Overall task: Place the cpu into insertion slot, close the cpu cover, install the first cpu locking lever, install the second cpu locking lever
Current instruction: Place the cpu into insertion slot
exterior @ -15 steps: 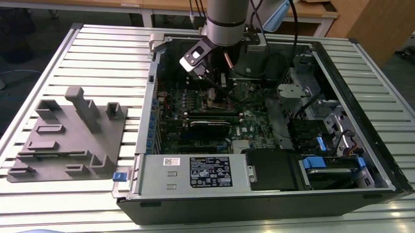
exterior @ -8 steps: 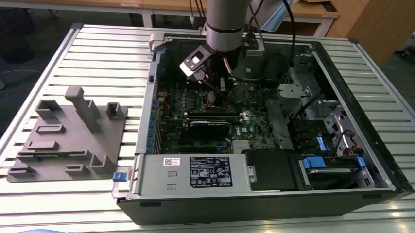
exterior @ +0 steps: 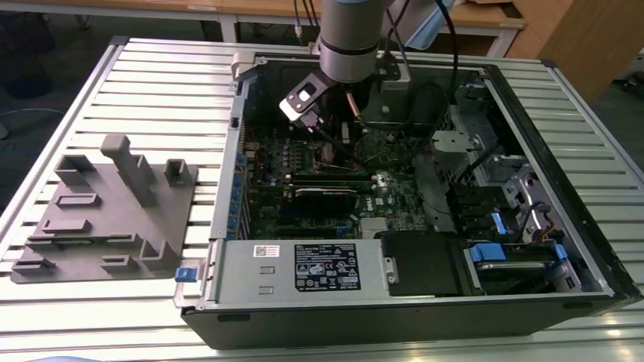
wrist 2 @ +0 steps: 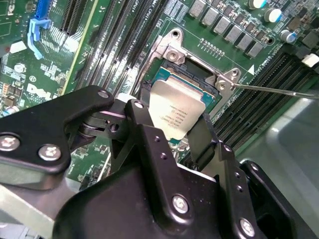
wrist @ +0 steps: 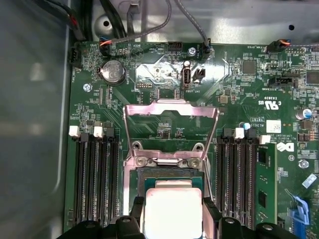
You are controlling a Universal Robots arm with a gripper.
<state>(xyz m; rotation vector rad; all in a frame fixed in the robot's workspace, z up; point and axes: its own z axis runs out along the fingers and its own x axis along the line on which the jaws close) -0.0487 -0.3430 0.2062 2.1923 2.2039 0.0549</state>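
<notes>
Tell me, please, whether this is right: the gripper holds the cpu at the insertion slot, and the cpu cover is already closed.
Not quite: in the first wrist view the cpu cover stands open, swung up off the insertion slot. The gripper does hold the cpu there.

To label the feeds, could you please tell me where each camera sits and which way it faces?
Exterior view: off the arm, high up, looking down into the case; arm shows.
First wrist view: on the wrist, facing the raised cover; jaws show.
Second wrist view: on the wrist, looking past the jaws.
Both wrist views share the cpu between the jaws.
</notes>
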